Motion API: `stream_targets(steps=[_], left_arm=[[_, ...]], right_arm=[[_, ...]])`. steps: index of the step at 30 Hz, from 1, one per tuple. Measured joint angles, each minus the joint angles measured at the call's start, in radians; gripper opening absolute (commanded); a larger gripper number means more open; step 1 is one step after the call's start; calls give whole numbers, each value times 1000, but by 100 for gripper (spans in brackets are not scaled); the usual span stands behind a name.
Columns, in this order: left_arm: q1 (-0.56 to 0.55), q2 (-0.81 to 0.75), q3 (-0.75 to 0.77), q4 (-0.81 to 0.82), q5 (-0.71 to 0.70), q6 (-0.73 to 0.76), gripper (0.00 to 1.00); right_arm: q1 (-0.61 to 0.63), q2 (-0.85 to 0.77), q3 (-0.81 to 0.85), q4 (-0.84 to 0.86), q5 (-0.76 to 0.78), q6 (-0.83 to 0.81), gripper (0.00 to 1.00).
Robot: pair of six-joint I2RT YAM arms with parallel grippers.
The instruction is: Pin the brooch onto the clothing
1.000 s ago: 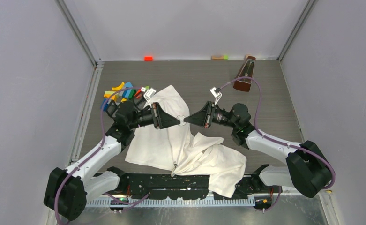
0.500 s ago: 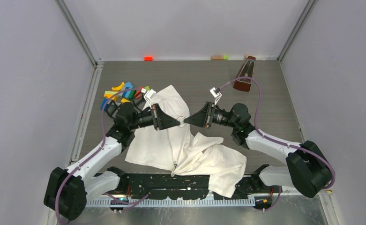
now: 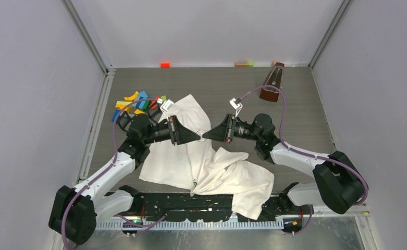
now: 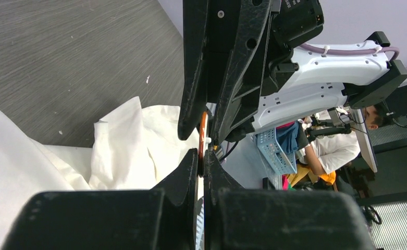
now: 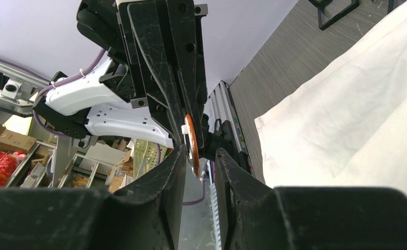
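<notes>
Handover! The left gripper (image 3: pixel 196 135) has clamped onto the orange brooch (image 3: pixel 201 135), and the right gripper (image 3: pixel 206 136) has just let go, jaws parted around it, above the crumpled white T-shirt (image 3: pixel 177 159) on the table (image 3: pixel 300 112).

Right gripper (image 5: pixel 200 152) jaws now parted (shut a second ago), arm shifted leftward; left gripper (image 4: pixel 201 155) now clamped on brooch (image 5: pixel 190 133).

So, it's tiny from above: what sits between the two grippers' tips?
The brooch: a small ring in the top view, an orange edge in both wrist views. The left gripper is shut on it; the right gripper stands open around it.
</notes>
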Motion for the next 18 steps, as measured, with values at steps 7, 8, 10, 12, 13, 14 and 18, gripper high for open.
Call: stream_targets(steps=[7, 8, 10, 12, 13, 14, 18], left_arm=[[0, 0, 0, -1, -1, 1, 0], [0, 0, 0, -1, 0, 1, 0], [1, 0, 0, -1, 0, 2, 0], [4, 2, 0, -2, 1, 4, 0], [7, 3, 0, -1, 3, 5, 0], [10, 3, 0, -2, 3, 7, 0], [21, 3, 0, -12, 5, 24, 0]], right_arm=[[3, 13, 13, 0, -14, 1, 14], [3, 13, 15, -2, -16, -1, 11], [3, 13, 21, -16, -18, -6, 9], [3, 13, 32, -43, -19, -17, 8], [3, 13, 42, -65, -19, -27, 8], [5, 13, 53, -92, -17, -40, 8], [14, 11, 98, -208, -5, -111, 7]])
